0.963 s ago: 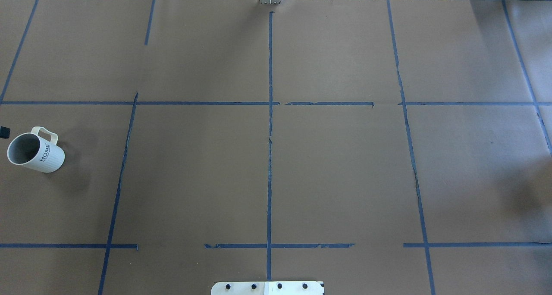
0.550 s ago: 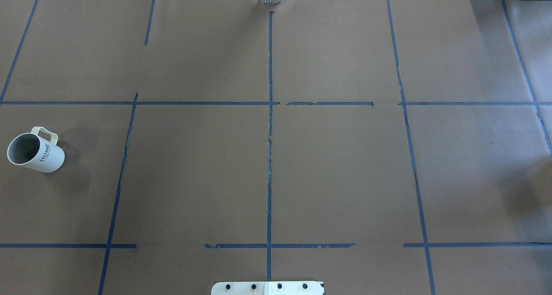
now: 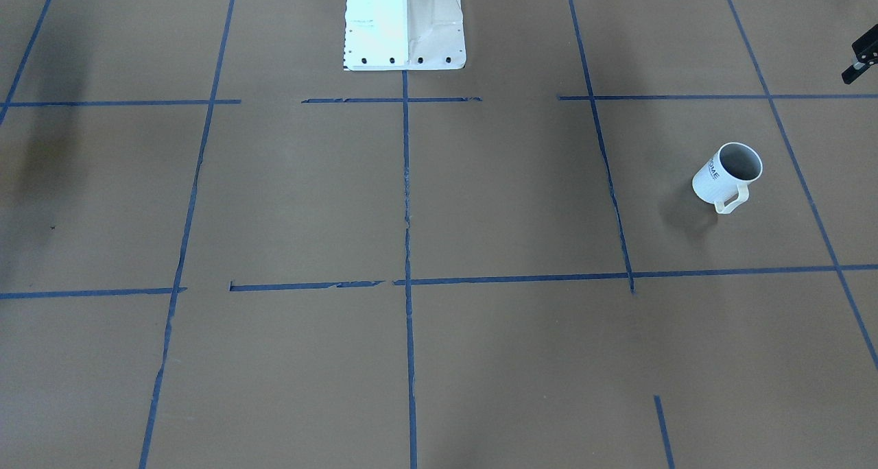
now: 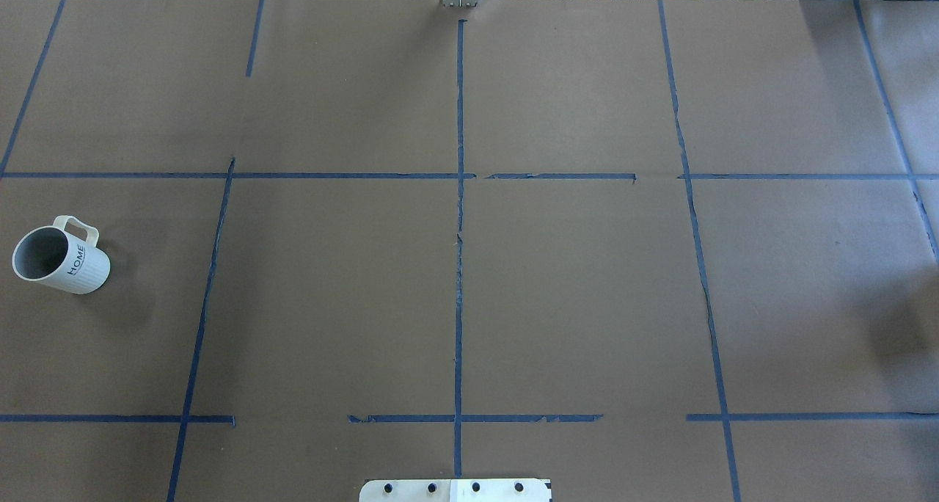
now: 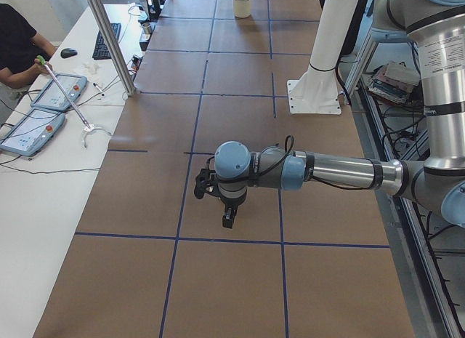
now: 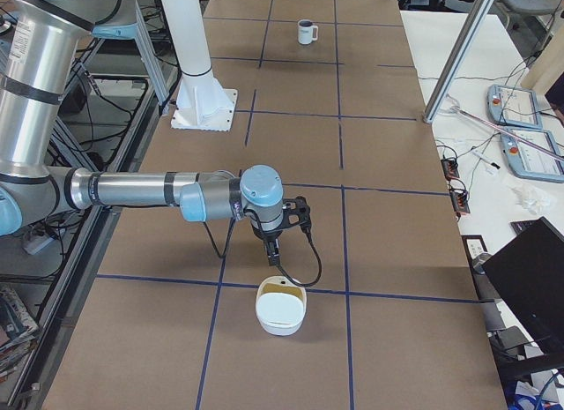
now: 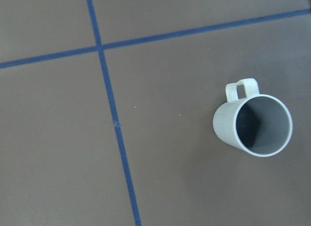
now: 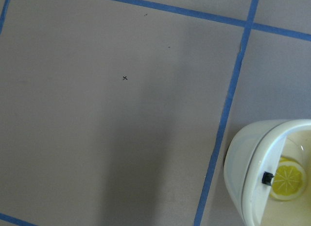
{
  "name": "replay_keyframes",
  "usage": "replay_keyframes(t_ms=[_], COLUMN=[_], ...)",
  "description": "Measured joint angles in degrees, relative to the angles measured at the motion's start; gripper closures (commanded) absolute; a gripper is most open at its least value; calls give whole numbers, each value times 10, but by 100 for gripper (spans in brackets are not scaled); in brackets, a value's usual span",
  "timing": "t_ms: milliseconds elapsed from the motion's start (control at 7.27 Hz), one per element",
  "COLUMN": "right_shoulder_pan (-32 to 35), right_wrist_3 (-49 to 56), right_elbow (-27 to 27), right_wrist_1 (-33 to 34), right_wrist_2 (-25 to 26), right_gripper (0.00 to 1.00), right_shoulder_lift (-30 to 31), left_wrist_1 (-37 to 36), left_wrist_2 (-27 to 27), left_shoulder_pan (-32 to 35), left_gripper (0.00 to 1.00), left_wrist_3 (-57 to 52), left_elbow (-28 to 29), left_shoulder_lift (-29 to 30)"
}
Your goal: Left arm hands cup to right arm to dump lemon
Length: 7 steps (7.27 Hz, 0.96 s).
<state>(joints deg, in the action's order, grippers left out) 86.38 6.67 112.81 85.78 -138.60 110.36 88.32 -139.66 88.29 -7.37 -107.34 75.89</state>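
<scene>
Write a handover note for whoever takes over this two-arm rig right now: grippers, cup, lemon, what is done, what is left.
Left gripper: above the table near the cup, holding nothing; open or shut cannot be told.
Right gripper: near the white container, holding nothing; open or shut cannot be told.
Cup: upright on the robot's left side, ungripped, looks empty.
Lemon: one slice lies in the white container.
Done: no grasp or handover shows.
Left: pickup, handover, dump; note the cup seems to hold no lemon to dump.
</scene>
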Motion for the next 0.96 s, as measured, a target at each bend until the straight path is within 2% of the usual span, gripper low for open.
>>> replay_keyframes(t_ms=[275,688,826,963], right_shoulder_pan=[23,28,28,28], right_wrist_3=[24,23,23,23], right_elbow=[18,9,9,7], right_wrist_1=[49,86,99,104], right_wrist_2=[0,4,5,5], right_gripper=[0,0,0,0], right_shoulder_lift=[-2,-7,-10,-12], left_wrist_1=[-3,-38,-66,-80], left_wrist_2=[3,5,13,44], left_shoulder_pan=[9,26,27,28], left_gripper=[0,0,0,0], left_wrist_3=[2,29,31,33], left_elbow=[19,3,-5,-12], left_shoulder_lift=[-5,1,8,12])
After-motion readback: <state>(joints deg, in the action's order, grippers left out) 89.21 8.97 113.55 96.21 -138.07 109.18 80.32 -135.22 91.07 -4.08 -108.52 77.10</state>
